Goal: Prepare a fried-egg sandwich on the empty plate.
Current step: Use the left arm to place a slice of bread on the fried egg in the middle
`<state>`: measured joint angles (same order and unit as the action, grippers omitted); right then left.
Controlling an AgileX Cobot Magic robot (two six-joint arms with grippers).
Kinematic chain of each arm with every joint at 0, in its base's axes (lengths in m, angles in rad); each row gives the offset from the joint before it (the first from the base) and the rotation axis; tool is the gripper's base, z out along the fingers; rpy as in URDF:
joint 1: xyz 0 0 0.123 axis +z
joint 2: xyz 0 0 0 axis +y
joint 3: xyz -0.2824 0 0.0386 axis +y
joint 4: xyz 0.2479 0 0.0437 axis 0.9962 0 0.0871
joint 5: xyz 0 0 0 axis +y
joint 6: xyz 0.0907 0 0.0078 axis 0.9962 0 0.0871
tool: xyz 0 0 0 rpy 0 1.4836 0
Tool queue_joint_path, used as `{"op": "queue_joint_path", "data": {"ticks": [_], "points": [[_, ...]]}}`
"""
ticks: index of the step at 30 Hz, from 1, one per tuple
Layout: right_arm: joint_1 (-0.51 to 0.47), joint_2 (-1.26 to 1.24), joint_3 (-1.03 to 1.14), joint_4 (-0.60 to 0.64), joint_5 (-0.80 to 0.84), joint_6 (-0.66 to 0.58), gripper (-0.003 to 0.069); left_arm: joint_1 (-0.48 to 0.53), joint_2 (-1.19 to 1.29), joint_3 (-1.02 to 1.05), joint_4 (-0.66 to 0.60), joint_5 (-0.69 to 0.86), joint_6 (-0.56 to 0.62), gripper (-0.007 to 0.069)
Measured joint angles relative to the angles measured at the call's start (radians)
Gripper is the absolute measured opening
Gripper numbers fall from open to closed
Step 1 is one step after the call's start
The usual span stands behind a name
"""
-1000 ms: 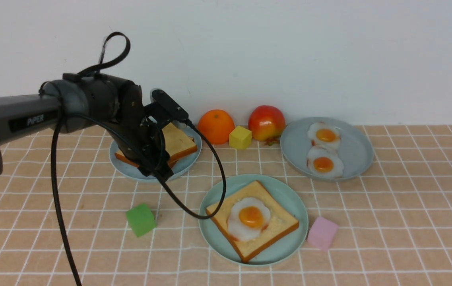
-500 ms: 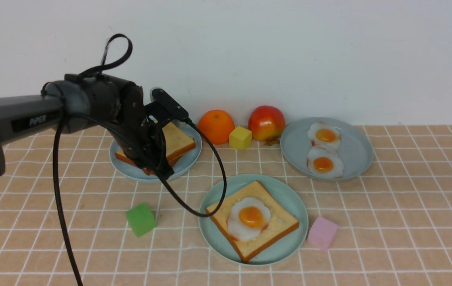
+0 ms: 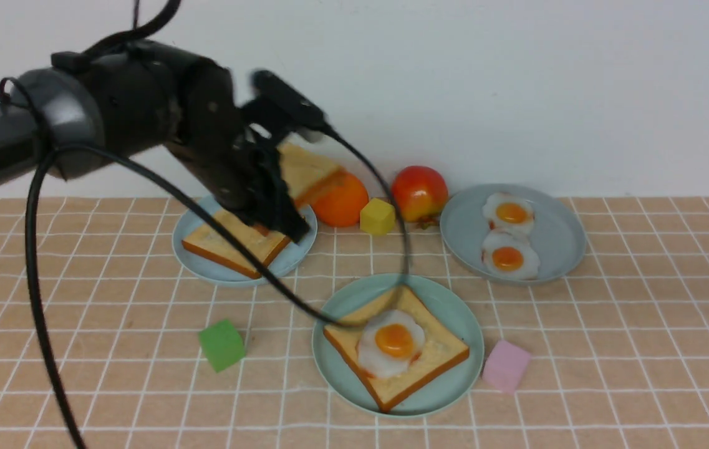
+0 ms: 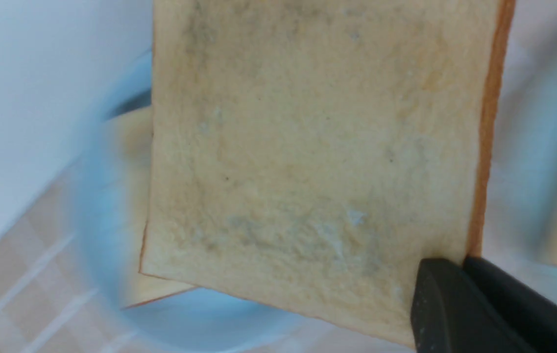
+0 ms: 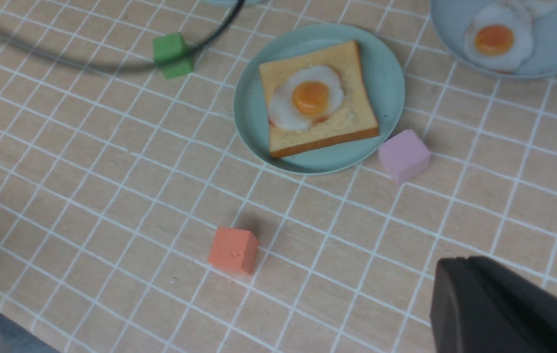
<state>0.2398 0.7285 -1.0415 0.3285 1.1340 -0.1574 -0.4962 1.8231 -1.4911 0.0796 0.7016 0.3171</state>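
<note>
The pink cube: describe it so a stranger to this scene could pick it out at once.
On the tiled table, find the front mint-green plate holding toast and egg. The pink cube sits close beside its right rim. It is the only pink block: the green cube lies left of the plate, the yellow cube back by the apple.
</note>
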Motion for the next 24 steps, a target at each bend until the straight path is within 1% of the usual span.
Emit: {"op": "queue_joint_path", "data": {"ticks": [1, 2, 5, 6, 7, 8, 9, 10, 14, 24], "points": [[0.000, -0.003, 0.000, -0.001, 0.003, 0.000, 0.0020, 0.000, 0.000, 0.006, 0.000, 0.001, -0.003, -0.0009], [0.000, -0.027, 0.000, -0.007, 0.013, 0.000, 0.0021, -0.070, -0.022, 0.050, -0.004, 0.002, -0.029, -0.0009], [0.000, -0.088, 0.000, -0.011, 0.031, 0.000, 0.0022, -0.189, -0.026, 0.115, 0.004, 0.002, -0.086, -0.0009], [0.000, -0.107, 0.000, -0.012, 0.035, 0.000, 0.0022, -0.219, -0.021, 0.124, 0.013, 0.002, -0.101, -0.0009], [0.000, -0.110, 0.000, -0.012, 0.036, 0.000, 0.0022, -0.225, -0.018, 0.125, 0.016, 0.002, -0.105, -0.0009], [0.000, -0.141, 0.000, -0.015, 0.036, 0.000, 0.0022, -0.264, 0.000, 0.129, 0.049, -0.002, -0.146, -0.0009], [0.000, -0.144, 0.000, -0.017, 0.036, 0.000, 0.0022, -0.267, 0.002, 0.130, 0.049, -0.002, -0.146, -0.0009], [0.000, -0.167, 0.000, -0.022, 0.037, 0.000, 0.0022, -0.289, 0.019, 0.130, 0.078, -0.008, -0.175, -0.0009], [0.000, -0.201, 0.000, -0.027, 0.041, 0.000, 0.0022, -0.307, 0.051, 0.135, 0.105, -0.018, -0.203, -0.0009], [0.000, -0.211, 0.000, -0.030, 0.075, 0.026, 0.0027, -0.310, 0.072, 0.135, 0.068, 0.002, -0.214, -0.0008]]}}
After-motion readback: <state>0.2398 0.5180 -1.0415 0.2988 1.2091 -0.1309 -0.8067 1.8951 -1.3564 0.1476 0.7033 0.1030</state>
